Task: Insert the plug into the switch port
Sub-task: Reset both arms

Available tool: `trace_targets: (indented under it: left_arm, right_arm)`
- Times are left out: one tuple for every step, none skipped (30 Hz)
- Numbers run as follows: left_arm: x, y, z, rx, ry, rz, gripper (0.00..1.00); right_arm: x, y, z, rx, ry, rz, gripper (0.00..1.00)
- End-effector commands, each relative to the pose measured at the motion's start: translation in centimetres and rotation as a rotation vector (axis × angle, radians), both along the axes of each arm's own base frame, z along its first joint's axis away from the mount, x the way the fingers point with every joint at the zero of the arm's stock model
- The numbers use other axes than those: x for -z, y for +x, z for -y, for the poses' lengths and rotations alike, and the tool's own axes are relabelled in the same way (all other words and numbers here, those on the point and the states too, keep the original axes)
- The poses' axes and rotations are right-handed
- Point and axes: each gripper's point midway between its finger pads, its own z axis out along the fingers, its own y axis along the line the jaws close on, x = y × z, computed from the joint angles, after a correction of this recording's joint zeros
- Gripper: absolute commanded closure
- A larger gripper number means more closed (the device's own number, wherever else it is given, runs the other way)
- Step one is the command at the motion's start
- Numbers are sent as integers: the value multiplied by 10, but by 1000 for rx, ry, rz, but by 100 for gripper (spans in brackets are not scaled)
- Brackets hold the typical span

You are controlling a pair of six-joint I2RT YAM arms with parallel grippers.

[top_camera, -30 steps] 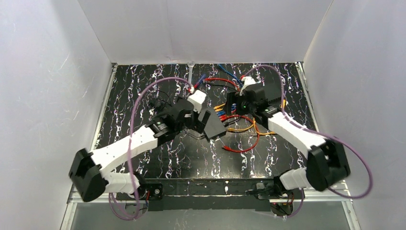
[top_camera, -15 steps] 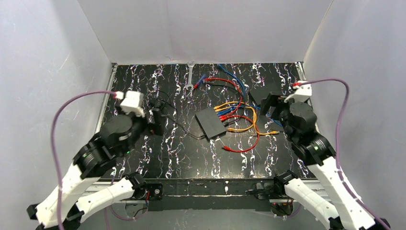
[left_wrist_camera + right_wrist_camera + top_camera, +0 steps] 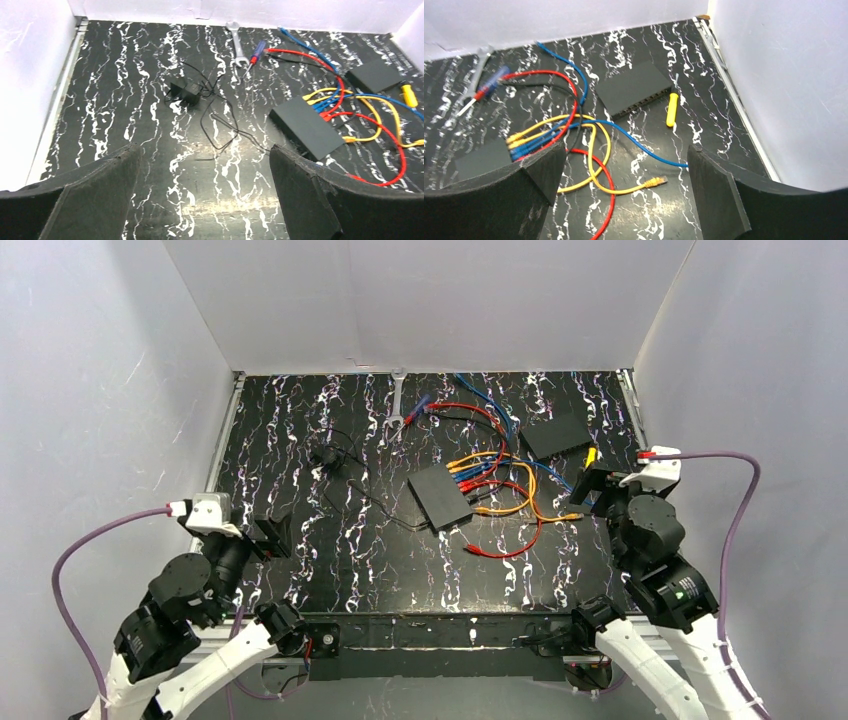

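The switch (image 3: 440, 496) is a flat black box lying mid-table, also in the left wrist view (image 3: 307, 125). The right wrist view shows only a corner of the switch (image 3: 481, 160), behind my finger. Yellow, blue and red plugs (image 3: 462, 476) sit in the ports on its right edge. A loose yellow plug (image 3: 575, 515) (image 3: 656, 181) lies on the table to its right. A red cable end (image 3: 470, 550) lies in front of it. My left gripper (image 3: 268, 533) (image 3: 202, 152) is open and empty at the near left. My right gripper (image 3: 598, 483) (image 3: 626, 150) is open and empty at the right.
A second black box (image 3: 556, 433) (image 3: 634, 90) lies at the back right with a yellow tool (image 3: 592, 454) beside it. A small black adapter (image 3: 327, 456) with thin wire lies left of centre. A wrench (image 3: 398, 400) and screwdriver (image 3: 418, 408) lie near the back wall.
Both arms have drawn back from the switch to the near corners, left arm to the left, right arm to the right. The switch and cables stay put.
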Motion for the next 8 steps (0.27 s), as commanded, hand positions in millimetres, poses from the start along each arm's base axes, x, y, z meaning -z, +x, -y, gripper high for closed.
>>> trace_targets:
  left_arm:
    - [1,6,-14,-86,63,9,2]
    - [3,6,-15,-91,72,8,2]
    - [4,7,-16,-97,80,7,2]
    - [6,8,-16,-103,87,4,2]
    - [7,9,-16,-109,95,2,2]
    - [9,10,-16,-115,101,-1,2]
    - [10,11,-16,-121,109,-7,2]
    - [11,12,-16,-130,113,-10,2]
  right_arm:
    - [-2,5,8,50,-30,33,1]
    - [-2,6,9,53,-31,39,1]
    - [-1,6,10,57,-33,39,1]
    - [0,6,10,58,-35,42,1]
    - [-1,5,10,58,-37,46,1]
    - [-1,5,11,60,-36,51,1]
    - [-1,4,12,61,-36,53,1]
    - [1,4,11,61,-37,54,1]
